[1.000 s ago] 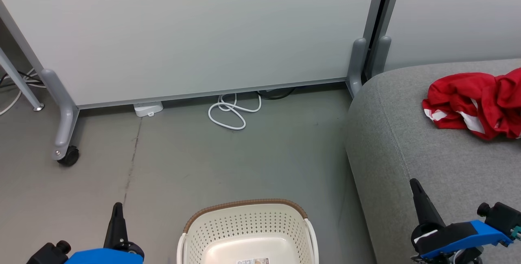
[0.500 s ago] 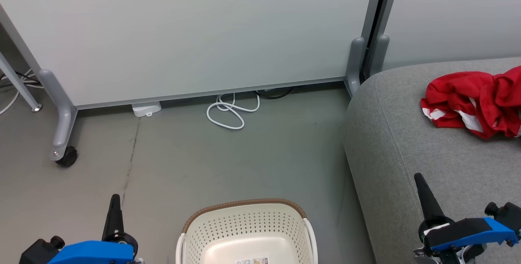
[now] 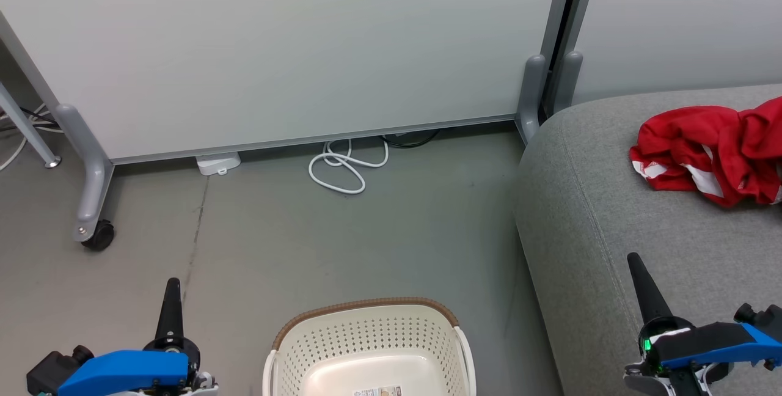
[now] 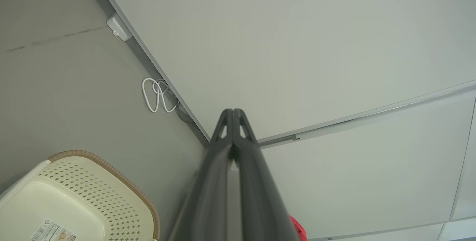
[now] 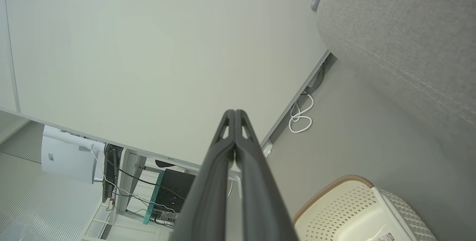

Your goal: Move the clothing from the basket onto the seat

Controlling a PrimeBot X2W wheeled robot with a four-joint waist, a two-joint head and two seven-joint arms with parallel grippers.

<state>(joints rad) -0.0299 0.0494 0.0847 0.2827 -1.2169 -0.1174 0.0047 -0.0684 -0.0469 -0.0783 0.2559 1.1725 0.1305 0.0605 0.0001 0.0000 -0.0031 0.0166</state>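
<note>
The main risk is calling the job finished too early. The basket [image 3: 366, 316] is showing a bare, labelled bottom in the head view, but its near part is running off the frame, so a garment left there would go unnoticed. It is also unclear whether the red heap is holding one piece or two. A second risk is the right claw [image 3: 638, 271]: a careless sweep toward the back of the seat [image 3: 605, 212] could snag the fabric and drag it toward the rounded left edge and off onto the floor [image 3: 366, 231].

The clothing [image 3: 702, 145] is lying crumpled on the seat near its back edge, well apart from both claws and from the basket. The right claw is hanging over the seat's front part, its two fingers pressed together and gripping nothing. The left claw [image 3: 170, 292] is hovering over the floor just left of the basket, its fingers likewise closed together and empty.
</note>
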